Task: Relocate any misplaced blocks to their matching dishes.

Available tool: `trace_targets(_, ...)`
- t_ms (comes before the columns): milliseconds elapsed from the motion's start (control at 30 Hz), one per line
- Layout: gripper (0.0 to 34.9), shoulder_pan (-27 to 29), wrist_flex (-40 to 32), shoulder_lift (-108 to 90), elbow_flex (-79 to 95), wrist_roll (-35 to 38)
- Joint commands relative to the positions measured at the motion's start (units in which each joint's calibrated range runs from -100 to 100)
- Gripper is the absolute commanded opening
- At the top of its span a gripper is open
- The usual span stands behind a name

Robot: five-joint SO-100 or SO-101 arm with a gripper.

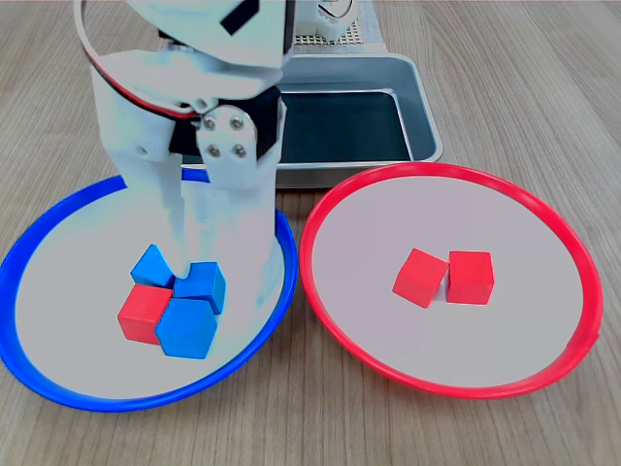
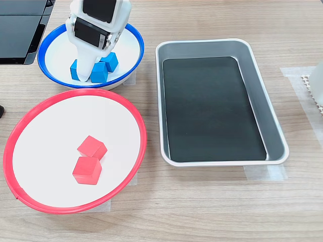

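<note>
Gripper [image 1: 179, 257], white, lowered into the blue-rimmed plate [image 1: 58, 379]; whether its jaws are parted cannot be told; a red cube [image 1: 144, 313] lies just below its tip among three blue cubes [image 1: 186, 328]; the red-rimmed plate [image 1: 543, 374] holds two red cubes [image 1: 470, 277].

White plastic arm [image 1: 184, 87] with black motor blocks, silver screws, red-and-black cable, white jaws.
</note>
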Motion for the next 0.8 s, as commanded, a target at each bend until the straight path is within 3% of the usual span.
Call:
trace_targets(0, 13.5, 0.6, -0.3, -1.4, -4.3, -0.4)
trace_targets(233, 11.4, 2.6, -4.5, -1.3, -6.7, -2.1)
trace_targets(767, 13.0, 6.5, -8.9, 4.5, -12.2, 0.6)
